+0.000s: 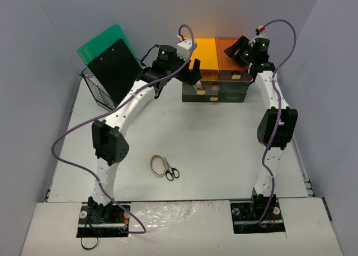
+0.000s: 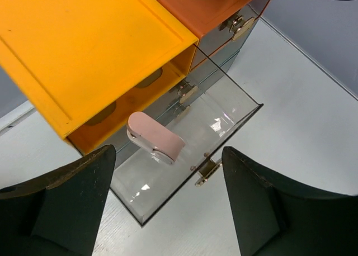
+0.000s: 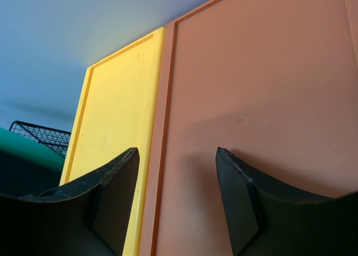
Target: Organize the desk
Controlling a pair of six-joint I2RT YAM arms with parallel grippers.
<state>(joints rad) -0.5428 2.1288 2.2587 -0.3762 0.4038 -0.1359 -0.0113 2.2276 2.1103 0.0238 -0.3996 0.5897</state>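
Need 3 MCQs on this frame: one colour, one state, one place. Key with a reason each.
1. Colour of the board behind the black clipboard? A green B red C white
2. The left tool is: A shut tight B open, empty C shut on a pen
3. Where is the pink object? A on the clipboard B in the open clear drawer C gripped by the left tool
Key: 1 A, green edge shows above the clipboard; 2 B, fingers stand apart, nothing between; 3 B, it lies on the drawer's clear floor.

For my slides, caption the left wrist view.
Open left gripper above a pink object in the pulled-out clear drawer.
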